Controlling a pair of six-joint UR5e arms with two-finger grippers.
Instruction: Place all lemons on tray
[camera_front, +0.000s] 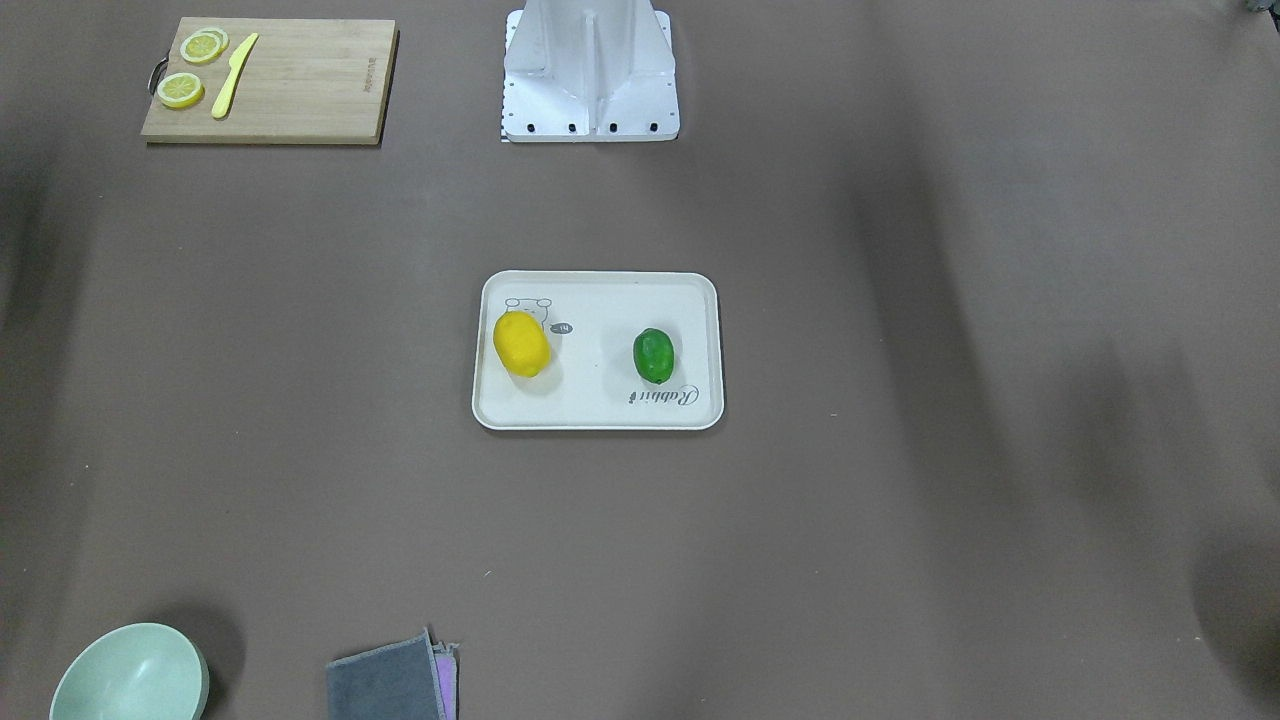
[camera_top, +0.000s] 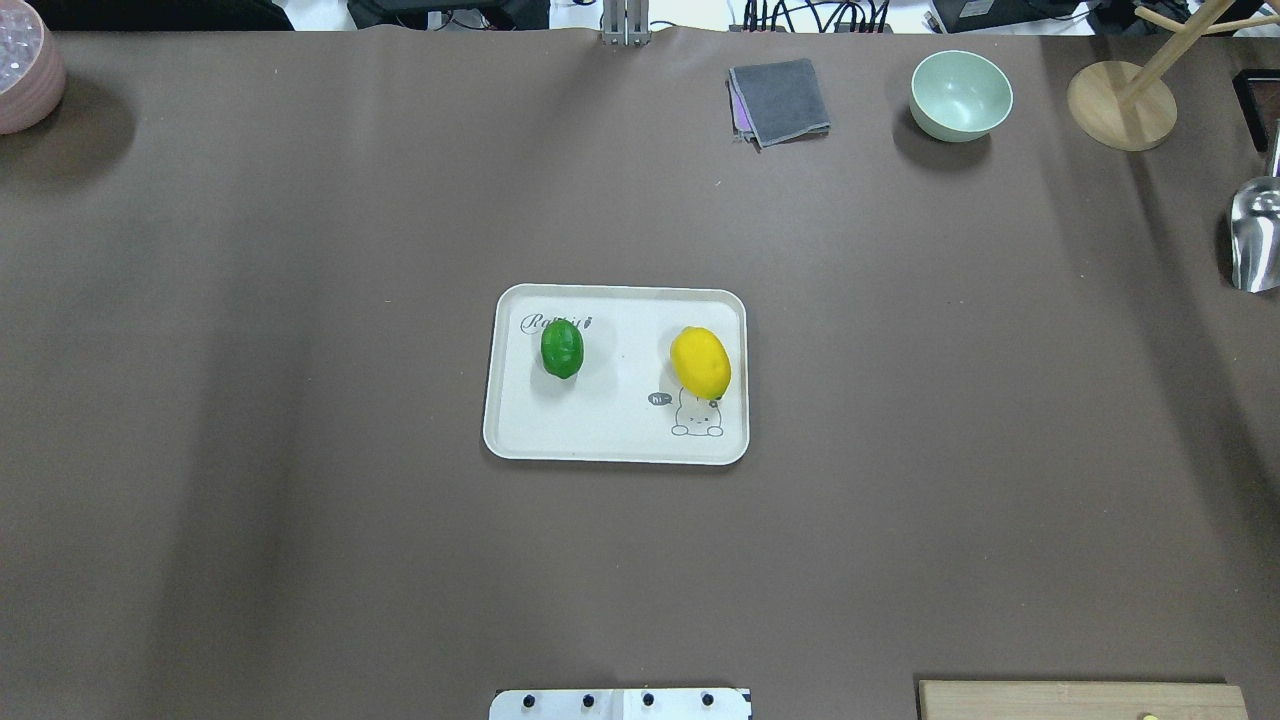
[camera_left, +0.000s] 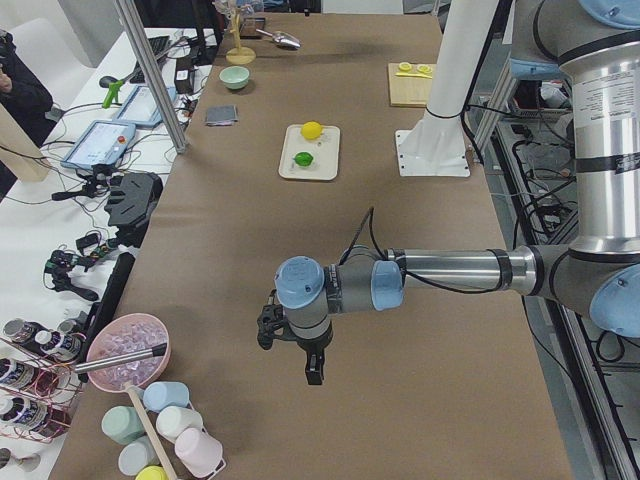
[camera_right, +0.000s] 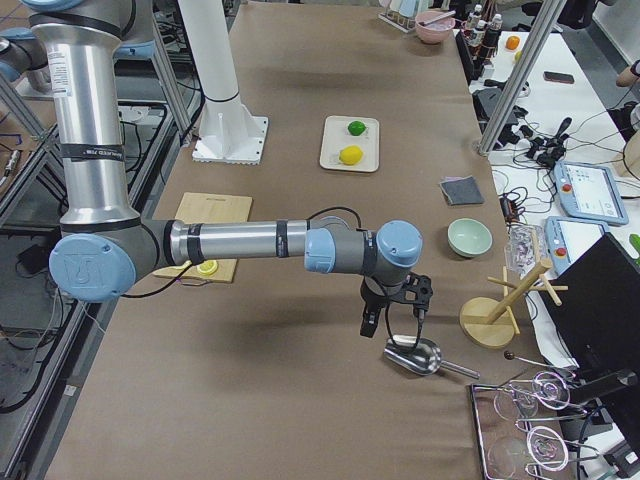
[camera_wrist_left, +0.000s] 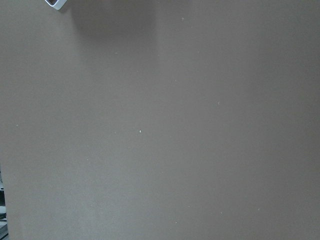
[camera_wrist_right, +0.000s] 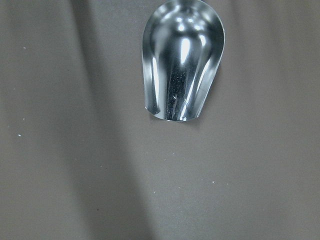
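Note:
The yellow lemon (camera_top: 700, 362) and the green lemon (camera_top: 562, 348) both lie on the off-white tray (camera_top: 610, 445) at the table's middle, apart from each other. They also show in the front view, yellow (camera_front: 521, 343) and green (camera_front: 653, 355). My left gripper (camera_left: 290, 355) hangs over bare table far from the tray, near the table's left end. My right gripper (camera_right: 393, 322) hangs near the right end, above a metal scoop (camera_wrist_right: 182, 65). Both show only in the side views, so I cannot tell whether they are open or shut.
A wooden cutting board (camera_front: 300, 90) with lemon slices (camera_front: 181, 90) and a yellow knife (camera_front: 234, 75) lies near the robot base (camera_front: 590, 80). A green bowl (camera_top: 961, 95), grey cloth (camera_top: 780, 100), wooden stand (camera_top: 1120, 105) and pink bowl (camera_top: 25, 75) sit along the far edge.

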